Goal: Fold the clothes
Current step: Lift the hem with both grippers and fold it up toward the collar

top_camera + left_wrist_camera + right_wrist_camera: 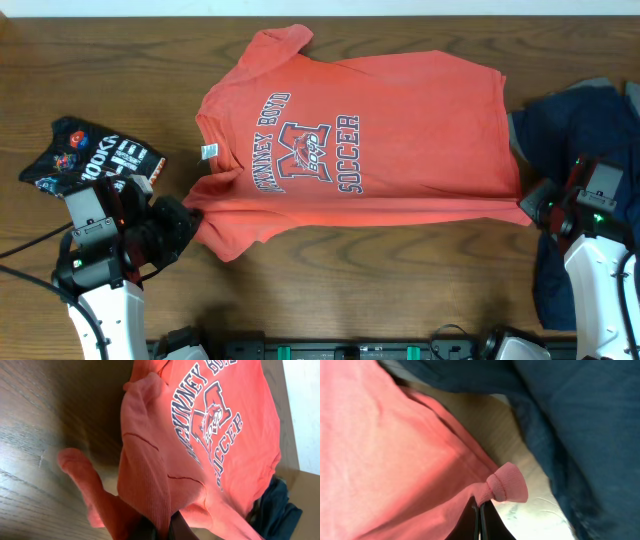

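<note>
Coral-red T-shirt (400,120) flat, print up, mid-counter (400,280). Long axis parallel to far edge, collar toward left edge, hem toward right. Left gripper (192,216) jaws clamped on near sleeve (235,232). Right gripper (528,205) jaws clamped on near hem corner (507,485). Black printed garment (90,160) at left edge, navy garment (570,125) at right.
</note>
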`<state>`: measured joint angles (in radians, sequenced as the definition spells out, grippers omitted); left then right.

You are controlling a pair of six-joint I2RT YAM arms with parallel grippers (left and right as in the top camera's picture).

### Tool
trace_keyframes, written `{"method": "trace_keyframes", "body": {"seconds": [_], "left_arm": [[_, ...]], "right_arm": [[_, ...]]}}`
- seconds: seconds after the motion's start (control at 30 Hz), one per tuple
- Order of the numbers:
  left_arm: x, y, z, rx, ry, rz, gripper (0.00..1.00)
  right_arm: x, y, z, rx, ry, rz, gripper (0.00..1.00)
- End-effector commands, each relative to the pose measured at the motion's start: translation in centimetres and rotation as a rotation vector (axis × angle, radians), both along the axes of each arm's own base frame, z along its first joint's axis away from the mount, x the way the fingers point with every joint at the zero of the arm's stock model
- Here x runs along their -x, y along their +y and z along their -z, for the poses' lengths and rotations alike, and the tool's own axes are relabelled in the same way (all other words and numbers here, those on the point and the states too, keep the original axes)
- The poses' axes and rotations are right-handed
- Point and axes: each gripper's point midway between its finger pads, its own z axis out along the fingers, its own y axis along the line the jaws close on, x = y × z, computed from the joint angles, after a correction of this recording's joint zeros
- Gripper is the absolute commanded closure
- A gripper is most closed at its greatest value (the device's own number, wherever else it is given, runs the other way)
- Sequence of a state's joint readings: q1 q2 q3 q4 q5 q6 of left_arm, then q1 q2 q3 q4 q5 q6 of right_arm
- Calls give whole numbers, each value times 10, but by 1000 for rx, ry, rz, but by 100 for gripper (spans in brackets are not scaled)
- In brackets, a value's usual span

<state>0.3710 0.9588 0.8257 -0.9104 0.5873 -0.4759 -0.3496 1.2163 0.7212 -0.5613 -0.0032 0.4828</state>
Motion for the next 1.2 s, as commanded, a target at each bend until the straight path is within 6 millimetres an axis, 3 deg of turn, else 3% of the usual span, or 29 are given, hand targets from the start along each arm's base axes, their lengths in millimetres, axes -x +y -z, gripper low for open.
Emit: {"method": "trace_keyframes", "body": {"seconds": [0.0, 0.3, 0.5, 0.7, 0.8, 0.93, 1.17], "left_arm": [[-5, 1, -11, 9, -32, -14, 94], [-47, 19, -34, -55, -223, -30, 94], [-66, 26, -19, -44, -200, -33, 94], [-87, 35, 8, -12, -148, -50, 94], [-104, 38, 11, 8, -176, -57, 94], [-124, 33, 14, 20, -221, -26, 94], [-152, 8, 33, 16, -257, 65, 94]], "right_arm": [[-8, 0, -10, 6, -39, -55, 99], [-48, 1, -39, 51, -229, -124, 99], [-76, 1, -56, 94, -344, -153, 99], [-94, 13, -48, 92, -362, -198, 99], [-100, 15, -38, 86, -351, -207, 99], [-109, 13, -24, 82, -342, -207, 99], [-125, 9, -12, 91, -366, -207, 99]]}}
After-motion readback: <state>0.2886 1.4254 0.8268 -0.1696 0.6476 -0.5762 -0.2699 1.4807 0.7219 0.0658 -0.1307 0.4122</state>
